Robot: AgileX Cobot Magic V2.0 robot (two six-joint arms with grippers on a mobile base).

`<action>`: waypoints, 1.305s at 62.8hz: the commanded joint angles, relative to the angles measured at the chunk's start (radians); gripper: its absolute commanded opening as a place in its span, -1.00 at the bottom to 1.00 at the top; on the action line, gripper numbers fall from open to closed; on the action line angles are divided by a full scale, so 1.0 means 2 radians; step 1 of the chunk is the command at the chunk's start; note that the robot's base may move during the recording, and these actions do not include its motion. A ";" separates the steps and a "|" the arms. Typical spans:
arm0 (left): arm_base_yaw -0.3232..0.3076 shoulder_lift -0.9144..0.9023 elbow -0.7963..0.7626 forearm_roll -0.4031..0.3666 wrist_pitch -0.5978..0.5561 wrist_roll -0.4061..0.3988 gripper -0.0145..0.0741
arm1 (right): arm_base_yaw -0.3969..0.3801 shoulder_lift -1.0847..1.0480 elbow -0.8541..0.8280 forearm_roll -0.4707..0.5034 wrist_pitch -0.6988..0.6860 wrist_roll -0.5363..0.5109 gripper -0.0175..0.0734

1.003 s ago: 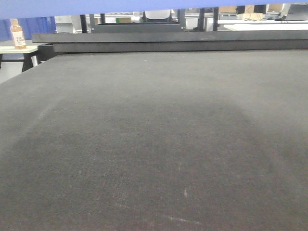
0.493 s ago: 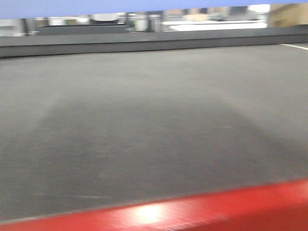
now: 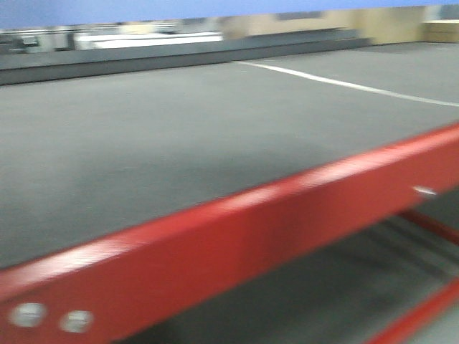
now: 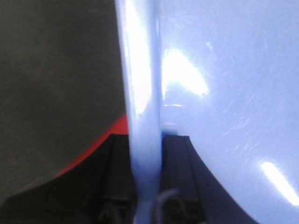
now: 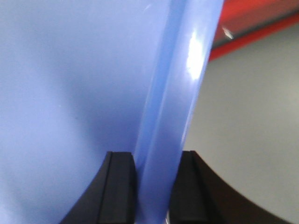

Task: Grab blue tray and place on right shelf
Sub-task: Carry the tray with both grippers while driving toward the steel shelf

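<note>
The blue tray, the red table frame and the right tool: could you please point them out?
blue tray (image 4: 224,70): left wrist view, broad glossy face.
red table frame (image 3: 237,236): front view, front rail.
right tool (image 5: 153,163): right wrist view, between fingertips.

Table (image 3: 143,143) fills the front view: dark grey matte top, blurred. Red front rail (image 3: 237,236) slants across, two bolts (image 3: 29,314) lower left. Thin white line (image 3: 344,83) crosses the far right.

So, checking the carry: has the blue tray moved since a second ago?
Yes. The blue tray has pulled back from the red-framed table and swung rightward; its red rail now shows.
</note>
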 commanded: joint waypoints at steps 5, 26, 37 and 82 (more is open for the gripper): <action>-0.005 -0.011 -0.011 -0.007 0.051 0.012 -0.78 | 0.001 -0.011 -0.015 -0.016 -0.030 -0.014 -0.49; -0.005 -0.011 -0.011 -0.007 0.051 0.012 -0.78 | 0.001 -0.011 -0.015 -0.016 -0.030 -0.014 -0.49; -0.005 -0.011 -0.011 -0.007 0.051 0.012 -0.78 | 0.001 -0.011 -0.015 -0.016 -0.030 -0.014 -0.49; -0.005 -0.011 -0.011 -0.007 0.051 0.012 -0.78 | 0.001 -0.011 -0.015 -0.016 -0.030 -0.014 -0.49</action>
